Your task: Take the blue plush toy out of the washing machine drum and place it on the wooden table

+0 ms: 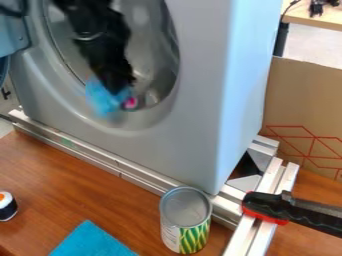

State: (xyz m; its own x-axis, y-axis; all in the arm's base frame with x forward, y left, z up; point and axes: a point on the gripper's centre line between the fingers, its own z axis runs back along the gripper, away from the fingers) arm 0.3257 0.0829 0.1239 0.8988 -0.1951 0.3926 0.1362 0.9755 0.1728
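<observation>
Dipping into the round opening of the one front-loading washing machine [194,100], the one black gripper [119,89] meets one crumpled, soft light-blue cloth [101,101] at the opening's lower rim; it is closed on the cloth and grips it. One small pink object [130,103] touches the cloth. Before the washing machine are one cylindrical metal can [186,220], one flat blue fabric piece [92,242] and one toy sushi roll [7,206]; right of it, one black-and-red clamp [294,210] and one cardboard sheet [304,95].
</observation>
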